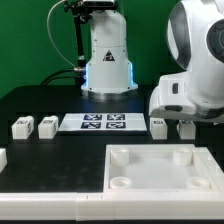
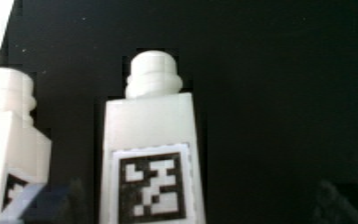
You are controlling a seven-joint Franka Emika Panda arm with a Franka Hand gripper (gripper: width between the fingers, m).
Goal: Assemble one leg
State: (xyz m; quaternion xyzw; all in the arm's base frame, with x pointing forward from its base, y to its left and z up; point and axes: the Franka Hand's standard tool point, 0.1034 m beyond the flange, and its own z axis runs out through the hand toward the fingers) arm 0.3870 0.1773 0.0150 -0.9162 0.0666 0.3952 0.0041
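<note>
Several small white legs with black-and-white markers lie on the black table. Two lie at the exterior view's left [image 1: 22, 127] [image 1: 46, 126] and two at the right [image 1: 158, 126] [image 1: 185, 128]. My gripper [image 1: 185, 122] hangs low over the rightmost one, mostly hidden under the white hand. In the wrist view that leg [image 2: 153, 140] lies between my two fingers, with its round peg end pointing away and its marker near the jaws. The gripper [image 2: 194, 208] is open, and the dark fingertips [image 2: 43, 200] stand apart from the leg's sides. The neighbouring leg [image 2: 5, 130] shows at the edge.
The large flat white square panel [image 1: 160, 185] with round corner holes lies at the front. The marker board [image 1: 105, 122] lies mid-table between the leg pairs. The arm's white base [image 1: 108, 60] stands behind it. A white block edge [image 1: 2, 157] shows at far left.
</note>
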